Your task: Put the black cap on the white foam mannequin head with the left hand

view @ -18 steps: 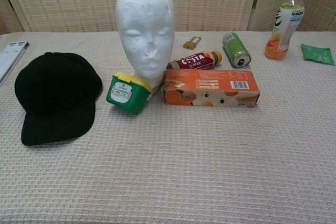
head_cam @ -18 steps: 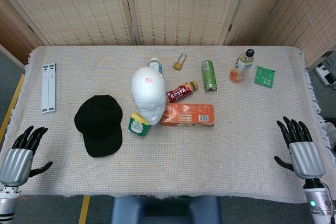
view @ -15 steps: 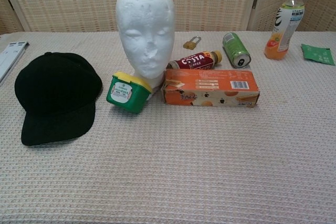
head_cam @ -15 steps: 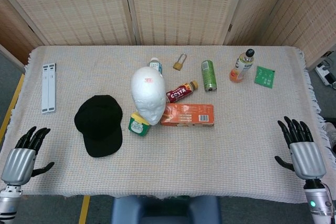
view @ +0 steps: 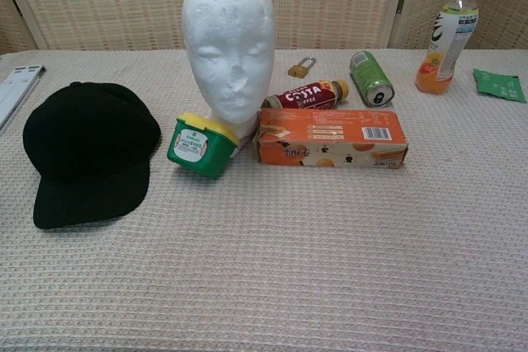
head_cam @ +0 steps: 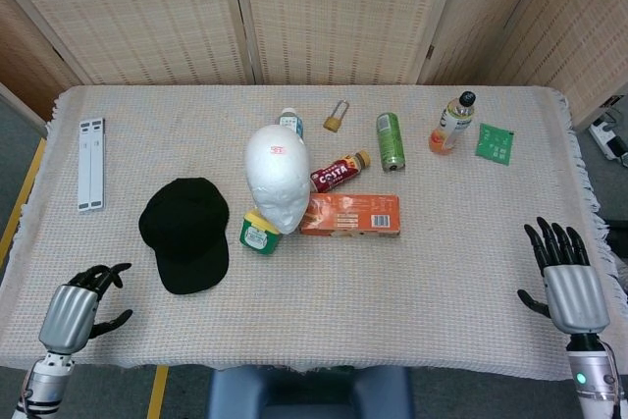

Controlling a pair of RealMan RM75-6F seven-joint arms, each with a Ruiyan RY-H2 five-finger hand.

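Note:
The black cap (head_cam: 186,233) (view: 87,150) lies flat on the table, brim toward the front edge, left of the white foam mannequin head (head_cam: 278,177) (view: 228,47), which stands upright mid-table. My left hand (head_cam: 78,310) hovers at the front left corner, below and left of the cap, empty, with fingers curled in, half closed. At the front right edge my right hand (head_cam: 566,275) is empty with its fingers straight and apart. Neither hand shows in the chest view.
A green tub with a yellow lid (head_cam: 258,233) leans against the mannequin's base next to an orange box (head_cam: 350,214). Behind are a coffee bottle (head_cam: 339,173), a green can (head_cam: 391,140), a padlock (head_cam: 335,120), a juice bottle (head_cam: 452,122), a green packet (head_cam: 496,143). A white strip (head_cam: 90,163) lies far left.
My left hand has moved right and toward the table's front edge, turning so its fingers point more to the right. My right hand has drifted slightly to the right. The cap has not moved.

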